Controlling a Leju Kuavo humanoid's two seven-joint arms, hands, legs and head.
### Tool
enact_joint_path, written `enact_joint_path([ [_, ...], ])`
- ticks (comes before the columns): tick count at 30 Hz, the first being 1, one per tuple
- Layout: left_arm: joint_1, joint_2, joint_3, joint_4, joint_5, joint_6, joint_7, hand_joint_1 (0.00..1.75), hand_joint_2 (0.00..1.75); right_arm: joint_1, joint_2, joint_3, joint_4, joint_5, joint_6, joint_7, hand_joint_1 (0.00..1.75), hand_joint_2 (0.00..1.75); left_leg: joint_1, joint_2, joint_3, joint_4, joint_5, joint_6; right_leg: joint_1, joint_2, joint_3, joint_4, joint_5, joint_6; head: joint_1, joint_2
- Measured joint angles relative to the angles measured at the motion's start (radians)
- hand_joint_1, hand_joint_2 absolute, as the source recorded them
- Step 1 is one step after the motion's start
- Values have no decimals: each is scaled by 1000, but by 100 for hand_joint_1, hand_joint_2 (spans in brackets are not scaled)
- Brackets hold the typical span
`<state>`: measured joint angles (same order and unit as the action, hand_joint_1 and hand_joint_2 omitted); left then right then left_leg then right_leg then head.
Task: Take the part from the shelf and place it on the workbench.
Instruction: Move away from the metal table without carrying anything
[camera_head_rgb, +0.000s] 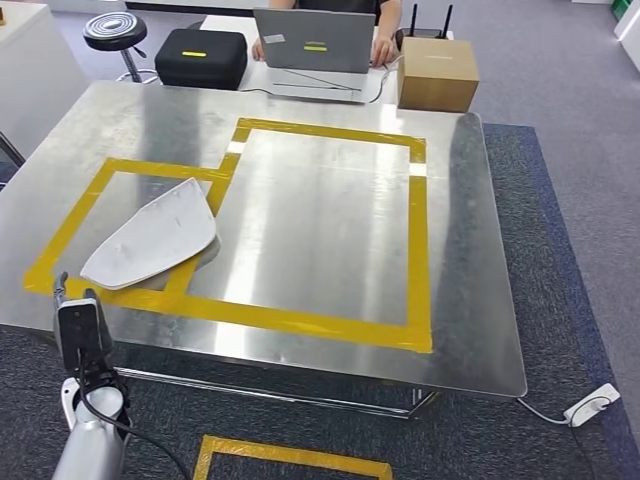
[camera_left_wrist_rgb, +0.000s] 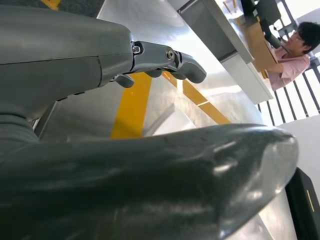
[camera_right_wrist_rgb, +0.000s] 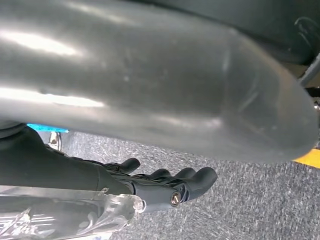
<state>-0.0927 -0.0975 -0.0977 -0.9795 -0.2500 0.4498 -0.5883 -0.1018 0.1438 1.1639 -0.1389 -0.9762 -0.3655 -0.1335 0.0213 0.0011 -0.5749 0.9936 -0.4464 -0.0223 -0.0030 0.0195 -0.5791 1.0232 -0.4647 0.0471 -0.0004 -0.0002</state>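
- Left arm (camera_head_rgb: 89, 425) — nearest the camera, rising at about seven o'clock, its wrist at the workbench's near edge.
- Left hand (camera_left_wrist_rgb: 113, 150) holds nothing; its fingers (camera_left_wrist_rgb: 177, 62) stretch out apart from the thumb, above the metal top.
- Part (camera_head_rgb: 151, 237), a white curved panel, lies flat on the workbench (camera_head_rgb: 324, 230) at about nine o'clock, across the yellow tape (camera_head_rgb: 419, 240).
- Laptop (camera_head_rgb: 315, 42) and cardboard box (camera_head_rgb: 436, 72) stand at twelve o'clock.
- Right hand (camera_right_wrist_rgb: 162, 95) — empty, fingers (camera_right_wrist_rgb: 196, 180) extended over grey carpet (camera_right_wrist_rgb: 234, 205).
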Motion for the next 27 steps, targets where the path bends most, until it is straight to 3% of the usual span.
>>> enact_joint_path([
  [2, 0, -1, 1, -2, 0, 0, 0, 0, 0, 0, 0, 0, 0, 0, 0, 0, 0, 0, 2, 1, 2, -3, 1, 10, -1, -7, -34, 74, -46, 9, 6, 0],
  [4, 1, 0, 2, -2, 0, 0, 0, 0, 0, 0, 0, 0, 0, 0, 0, 0, 0, 0, 0, 1, 3, -3, -1, 16, -1, -10, -101, 215, -109, 15, 10, 0],
  [5, 1, -1, 2, -2, 0, 0, 0, 0, 0, 1, 0, 0, 0, 0, 0, 0, 0, 0, -1, 1, 4, -3, -1, 17, -1, -11, -127, 268, -123, 16, 11, 0],
  [6, 2, -1, 2, -2, 0, 0, 0, 0, 0, 1, 0, 0, 0, 0, 0, 0, 0, 0, -3, 1, 5, -3, -2, 18, -1, -11, -138, 286, -117, 15, 12, 0],
  [7, 2, -1, 2, -2, 0, 0, 0, 0, 0, 1, 0, 0, 0, -1, 0, 0, 0, 0, -3, 0, 7, -3, -4, 19, -1, -11, -128, 261, -90, 14, 12, 0],
  [9, 2, -1, 2, -2, 0, 0, 0, 0, 0, 1, 0, 0, 0, -1, 0, 0, 0, 0, -5, 0, 14, -3, -7, 16, -1, -12, -62, 123, -19, 8, 12, 0],
  [11, 2, -2, 2, -2, 0, 0, 0, 0, 0, 0, 0, 0, 0, -1, 0, 0, 0, 0, -7, -1, 17, -2, -11, 9, 2, -12, -5, 15, 15, -1, 11, 0],
  [14, 2, -2, 2, -3, 0, 0, 0, 0, 0, 0, 0, 0, 0, -1, 0, 0, 0, 0, -8, -1, 18, -5, -10, -9, 4, -11, 6, -11, 15, -17, 10, 0],
  [16, 1, -2, 2, -4, 0, -3, 0, 0, 0, 0, -1, 0, 0, -2, 0, 0, 0, 0, -8, -1, 8, 17, -34, -19, 0, -12, 7, -20, 24, -29, 8, 0],
  [19, 2, 0, 2, -4, 1, -12, 0, 0, 0, -1, -1, -1, 0, -7, 1, 2, 0, 0, -8, -1, -64, 187, -137, -30, -3, -12, 4, -25, 31, -37, 1, 0],
  [20, 3, 0, 2, -4, 1, -13, 0, 0, 0, 0, -1, -1, 0, -8, 1, 2, 0, 0, -7, -1, -88, 244, -158, -32, -3, -12, 2, -25, 31, -37, 0, 0],
  [21, 4, 0, 2, -4, 2, -13, 0, 0, 0, 0, -1, -2, 0, -9, 2, 3, 0, 0, -6, -1, -98, 272, -159, -33, -3, -12, 1, -24, 32, -37, 0, 0],
  [22, 5, 1, 2, -4, 2, -14, 0, 0, 0, 1, -1, -3, 0, -10, 2, 3, 0, 0, -6, -1, -90, 261, -139, -35, -4, -12, 0, -24, 33, -35, 0, 0],
  [23, 5, 1, 2, -4, 2, -14, 0, 0, 0, 0, -1, -4, 0, -10, 3, 3, 0, 0, -4, -1, -64, 215, -106, -36, -6, -12, -1, -23, 35, -33, 0, 0],
  [25, 4, 1, 2, -4, 2, -14, 0, 0, 0, -1, -1, -6, 0, -11, 3, 3, 0, 0, -1, -2, 10, 80, -45, -39, -7, -10, -4, -19, 37, -25, -2, 0],
  [27, 3, 0, 2, -4, 2, -14, 0, 0, 0, -2, -1, -8, 0, -11, 3, 3, 0, 0, -1, -6, 45, 6, -26, -32, -3, -7, -11, -13, 42, -12, -5, 0],
])
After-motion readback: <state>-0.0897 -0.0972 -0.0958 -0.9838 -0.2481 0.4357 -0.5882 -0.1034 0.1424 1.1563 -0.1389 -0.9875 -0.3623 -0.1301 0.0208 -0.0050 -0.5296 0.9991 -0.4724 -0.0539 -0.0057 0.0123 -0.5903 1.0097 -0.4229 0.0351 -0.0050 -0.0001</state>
